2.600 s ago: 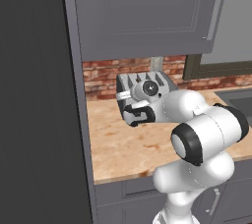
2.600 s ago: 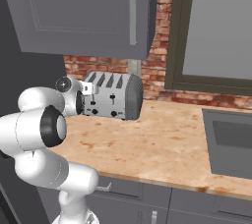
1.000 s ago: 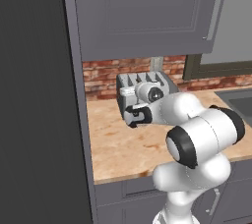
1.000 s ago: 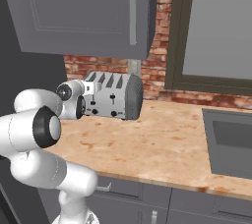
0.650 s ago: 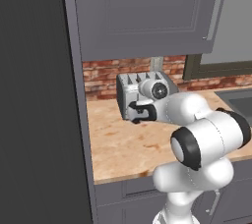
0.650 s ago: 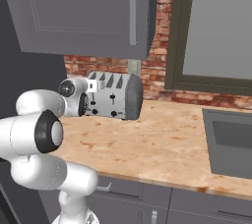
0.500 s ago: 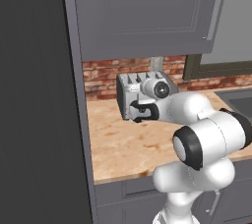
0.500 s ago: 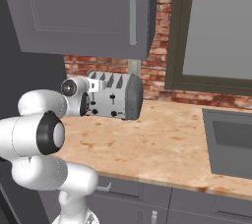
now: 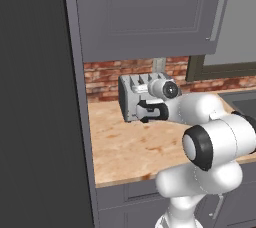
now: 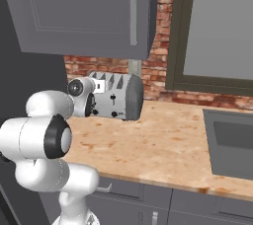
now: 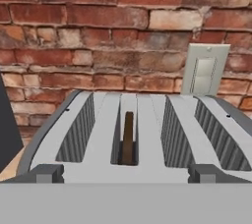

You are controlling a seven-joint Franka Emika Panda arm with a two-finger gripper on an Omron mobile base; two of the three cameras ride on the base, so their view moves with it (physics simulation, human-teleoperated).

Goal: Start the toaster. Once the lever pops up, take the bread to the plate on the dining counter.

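Left base view: the gripper (image 9: 145,111) sits right at the front of the silver toaster (image 9: 131,94), on the tan counter (image 9: 130,147) against the brick wall (image 9: 105,77); how its jaws stand cannot be made out here.

Right base view: the hand meets the toaster's (image 10: 121,95) left end.

Hand view: jaws spread wide, holding nothing. The dark brown bread (image 11: 128,137) stands upright in the toaster's (image 11: 147,139) second slot from the left, lower than and well to the left of a white light switch.
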